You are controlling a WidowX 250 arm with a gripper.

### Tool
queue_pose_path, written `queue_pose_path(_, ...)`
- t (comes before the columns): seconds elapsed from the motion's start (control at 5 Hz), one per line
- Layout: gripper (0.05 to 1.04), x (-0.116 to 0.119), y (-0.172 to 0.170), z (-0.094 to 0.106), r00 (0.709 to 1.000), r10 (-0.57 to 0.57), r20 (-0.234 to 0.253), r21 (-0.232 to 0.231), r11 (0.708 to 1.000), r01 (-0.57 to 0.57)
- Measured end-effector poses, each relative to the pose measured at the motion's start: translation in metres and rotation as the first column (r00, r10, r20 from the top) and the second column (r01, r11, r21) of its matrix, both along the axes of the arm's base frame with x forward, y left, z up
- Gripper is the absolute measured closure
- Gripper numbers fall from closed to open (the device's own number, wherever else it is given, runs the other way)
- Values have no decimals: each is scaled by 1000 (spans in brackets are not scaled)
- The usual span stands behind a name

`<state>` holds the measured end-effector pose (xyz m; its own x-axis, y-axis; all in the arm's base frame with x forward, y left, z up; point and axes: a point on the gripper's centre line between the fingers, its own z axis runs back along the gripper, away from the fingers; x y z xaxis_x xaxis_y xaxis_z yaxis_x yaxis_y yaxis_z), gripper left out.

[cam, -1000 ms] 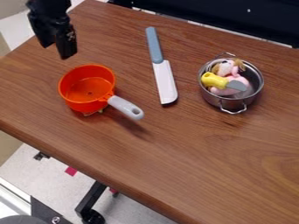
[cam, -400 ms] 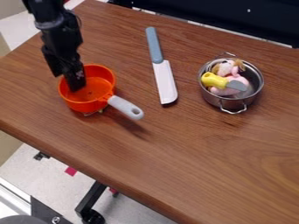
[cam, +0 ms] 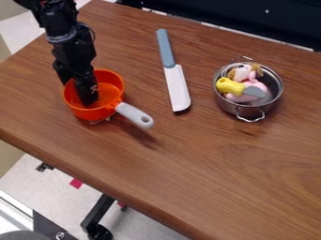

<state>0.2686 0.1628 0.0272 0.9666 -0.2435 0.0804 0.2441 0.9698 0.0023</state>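
Bright, even light; soft shadow on tabletop (cam: pixel 207 168) under pan handle (cam: pixel 134 115). Mild glint on steel pot (cam: pixel 252 111). Slight overall softness.

Counted kind by kind on one worktop (cam: pixel 219 178)
Counting two cooking vessels: one orange saucepan (cam: pixel 94 113) by the left edge, with one grey handle (cam: pixel 134 115), and one metal pot (cam: pixel 252 112) towards the far edge at the right, with two loop handles (cam: pixel 250 120); counting two knives: one large blue-handled knife (cam: pixel 177 89) between the vessels, towards the far edge, and one small yellow-handled knife (cam: pixel 229 86) in the pot; counting at least one pink-and-brown soft toy (cam: pixel 240 72) there too, hard to tell whether one or more
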Motion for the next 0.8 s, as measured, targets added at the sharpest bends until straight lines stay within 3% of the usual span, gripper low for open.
queue_pose_path(0.2,691,-2,1,-1,999,44,-16,-19,999,-44)
queue_pose_path(0.4,898,-3,3,0,998,62,-9,-32,998,-62)
queue_pose_path(0.6,1012,-8,7,3,997,76,-22,-62,995,-77)
queue_pose_path(0.8,1028,-9,20,18,990,137,-14,-121,983,-138)
